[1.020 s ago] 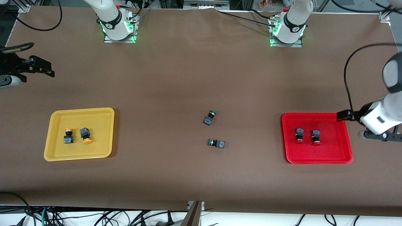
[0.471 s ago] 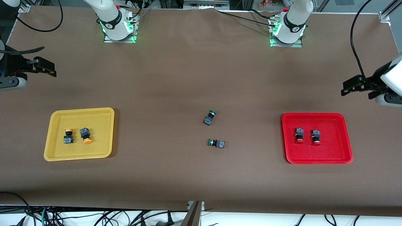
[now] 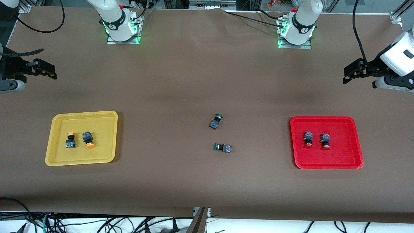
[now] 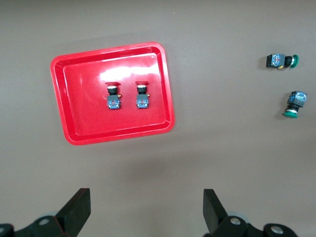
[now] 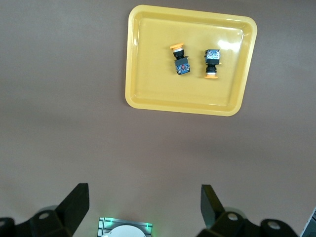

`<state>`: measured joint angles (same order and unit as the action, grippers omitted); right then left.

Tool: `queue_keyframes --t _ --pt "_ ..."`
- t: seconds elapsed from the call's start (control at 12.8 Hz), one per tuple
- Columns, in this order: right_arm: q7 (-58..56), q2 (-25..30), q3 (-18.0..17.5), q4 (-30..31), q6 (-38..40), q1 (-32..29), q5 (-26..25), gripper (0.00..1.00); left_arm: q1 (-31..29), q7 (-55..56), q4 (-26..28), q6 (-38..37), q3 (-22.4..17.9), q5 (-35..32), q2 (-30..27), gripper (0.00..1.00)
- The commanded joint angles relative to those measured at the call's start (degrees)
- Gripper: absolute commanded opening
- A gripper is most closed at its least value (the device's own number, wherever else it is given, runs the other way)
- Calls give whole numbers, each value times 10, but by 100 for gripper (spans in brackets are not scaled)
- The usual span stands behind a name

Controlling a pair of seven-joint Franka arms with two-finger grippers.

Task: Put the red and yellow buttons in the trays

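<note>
- Since both red buttons (image 3: 316, 140) already lie side by side in the red tray (image 3: 326, 164), toward the left arm's end of the table, and both yellow buttons (image 3: 79, 140) lie in the yellow tray (image 3: 81, 160), toward the right arm's end, looks complete as a sorting job; no red or yellow cap seen loose on the table (image 3: 181, 77).
- Left as they should be: two green-capped switches (image 3: 220, 133) on their sides on the bare table between the trays, apart from each other, one nearer the front camera.
- Left gripper (image 4: 146, 210): raised over bare table at the left arm's end, clear of the red tray, fingers spread wide, nothing between them.
- Right gripper (image 5: 143, 206): raised over bare table at the right arm's end, clear of the yellow tray, fingers likewise spread wide and empty.
- Judged best for the step in hand: draw both arms away high and wide so no finger clips a tray rim or nudges a settled button; keep off the green pair.
- No brand, label or legible writing made out on buttons, trays or arms.
</note>
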<state>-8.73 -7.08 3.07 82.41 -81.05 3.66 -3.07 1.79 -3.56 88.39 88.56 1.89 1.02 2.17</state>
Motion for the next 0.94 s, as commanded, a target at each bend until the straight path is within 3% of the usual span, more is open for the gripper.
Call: queue_keyframes --t 0.0,0.86 --pt "7 4 -3 4 -1 -5 -3 100 13 4 13 3 -16 14 -12 100" --pt "9 4 -4 4 -1 -4 -1 100 11 28 12 8 -13 14 -8 100"
